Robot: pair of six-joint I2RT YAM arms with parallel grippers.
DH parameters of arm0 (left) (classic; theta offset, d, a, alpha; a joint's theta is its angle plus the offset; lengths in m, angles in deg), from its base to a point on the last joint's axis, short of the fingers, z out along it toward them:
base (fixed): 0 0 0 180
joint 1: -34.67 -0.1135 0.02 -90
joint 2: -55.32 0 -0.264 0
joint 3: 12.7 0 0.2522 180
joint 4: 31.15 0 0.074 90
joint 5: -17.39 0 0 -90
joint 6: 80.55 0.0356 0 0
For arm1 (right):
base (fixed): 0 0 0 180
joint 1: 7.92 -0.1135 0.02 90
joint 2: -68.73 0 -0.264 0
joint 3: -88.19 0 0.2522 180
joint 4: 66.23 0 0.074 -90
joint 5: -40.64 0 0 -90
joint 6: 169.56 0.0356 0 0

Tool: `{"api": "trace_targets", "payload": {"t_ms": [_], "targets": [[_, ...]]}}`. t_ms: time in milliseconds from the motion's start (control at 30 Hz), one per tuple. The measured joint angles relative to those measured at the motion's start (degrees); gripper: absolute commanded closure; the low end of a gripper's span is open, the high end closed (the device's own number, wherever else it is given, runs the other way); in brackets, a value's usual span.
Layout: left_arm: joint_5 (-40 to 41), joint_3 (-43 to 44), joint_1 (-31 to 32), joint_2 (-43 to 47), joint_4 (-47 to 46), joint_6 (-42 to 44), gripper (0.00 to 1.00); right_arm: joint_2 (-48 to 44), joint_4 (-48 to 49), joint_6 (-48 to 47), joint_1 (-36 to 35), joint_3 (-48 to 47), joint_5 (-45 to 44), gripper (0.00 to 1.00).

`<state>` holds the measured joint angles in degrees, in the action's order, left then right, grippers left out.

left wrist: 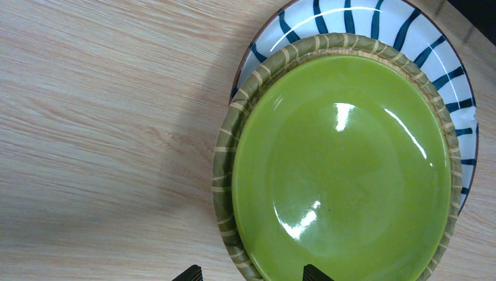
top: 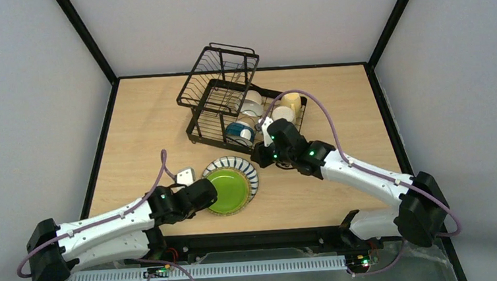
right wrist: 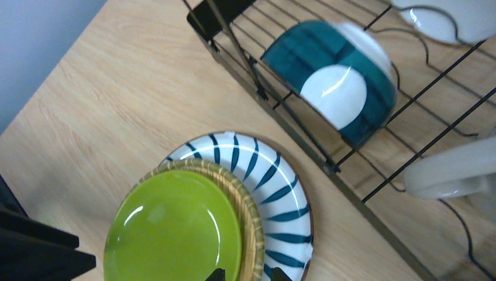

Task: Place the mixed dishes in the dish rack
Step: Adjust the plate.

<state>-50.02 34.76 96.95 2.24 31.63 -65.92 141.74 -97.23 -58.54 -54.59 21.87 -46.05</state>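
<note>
Dish rack (top: 219, 83) sits at the far middle of the table (top: 145, 121). It already holds the blue-outside bowl (right wrist: 333, 88) on its side in the tray by the near rail, plus the white bowl (top: 252, 102), yellow mug (top: 291, 100) and cream mug (top: 283, 113) behind it.

Still on the table, just in front of the rack: the green plate (left wrist: 345, 170), lying flat in a woven-rimmed dish on top of a second plate, a white one with dark blue stripes (left wrist: 409, 35). That's three dishes, not one.

Left gripper (left wrist: 251, 274) is low over the near-left edge of the green plate with its fingers wide apart and nothing between them. One tip is outside the rim and the other is over the glaze.

Right gripper (right wrist: 247, 275) hovers between the plates and the rack's near rail. Its fingers are partly apart and empty, and it looks to be just clear of the blue bowl.

My read on the step: bowls and mugs are done, and the plate pick is starting with the left arm.

Next move needs:
- one finger under the green plate's rim without dragging the woven-rimmed dish along
- a firm pinch on the rim
- tipping the plate upright and dropping it into a free tray slot

The right arm is close to that path and should move away first.
</note>
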Motion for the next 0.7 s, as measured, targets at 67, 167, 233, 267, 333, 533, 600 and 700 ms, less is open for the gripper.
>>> {"api": "trace_targets", "payload": {"t_ms": [67,167,233,267,333,533,600,700], "targets": [[0.0,-0.7,0.0,0.3,-1.1,0.0,0.01,0.0,-0.2,0.5,-0.8,1.0,0.0,0.57],[0.0,-1.2,0.0,0.2,-1.9,0.2,0.01,0.0,-0.3,1.1,-1.2,1.6,0.1,0.57],[0.0,-1.5,0.0,-0.1,-2.8,0.3,0.01,0.0,-0.3,1.3,-1.4,1.6,0.1,0.58],[0.0,-1.7,0.0,-0.2,-3.2,0.3,0.01,0.0,-0.3,1.4,-1.4,1.6,0.1,0.58],[0.0,-2.2,0.0,-0.2,-3.8,0.3,0.01,0.0,-0.3,1.5,-1.4,1.6,0.1,0.59],[0.0,-2.6,0.0,-0.9,-5.4,0.3,0.01,0.0,-0.3,1.5,-1.4,1.7,0.2,0.60],[0.0,-2.6,0.0,-1.5,-6.0,0.3,0.01,0.0,-0.3,1.5,-1.4,1.7,0.2,0.60],[0.1,-2.6,0.0,-2.3,-6.7,0.3,0.01,0.0,-0.3,1.5,-1.4,1.7,0.2,0.60]]}}
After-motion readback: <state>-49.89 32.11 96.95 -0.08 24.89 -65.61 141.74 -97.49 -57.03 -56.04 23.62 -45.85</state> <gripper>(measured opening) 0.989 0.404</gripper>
